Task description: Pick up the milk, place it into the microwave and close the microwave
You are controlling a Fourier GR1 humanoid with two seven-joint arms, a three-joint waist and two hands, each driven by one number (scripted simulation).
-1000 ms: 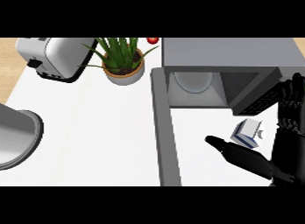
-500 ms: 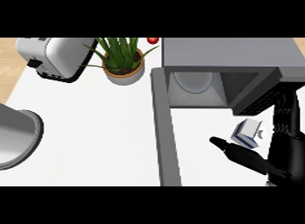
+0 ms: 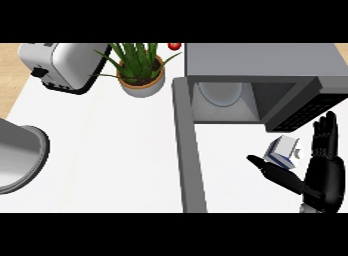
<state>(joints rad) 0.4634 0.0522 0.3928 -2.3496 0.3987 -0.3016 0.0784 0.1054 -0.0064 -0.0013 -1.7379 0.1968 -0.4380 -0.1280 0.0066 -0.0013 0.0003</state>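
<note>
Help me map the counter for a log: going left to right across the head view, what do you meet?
Grey pot at the left edge → toaster → potted plant → open microwave → milk carton → right hand, fingers straight beside the carton.

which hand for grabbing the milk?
Right. The right robot hand is open right beside the milk, with its thumb and straight fingers either side of the carton, just in front of the open microwave. The left hand isn't in view.
</note>
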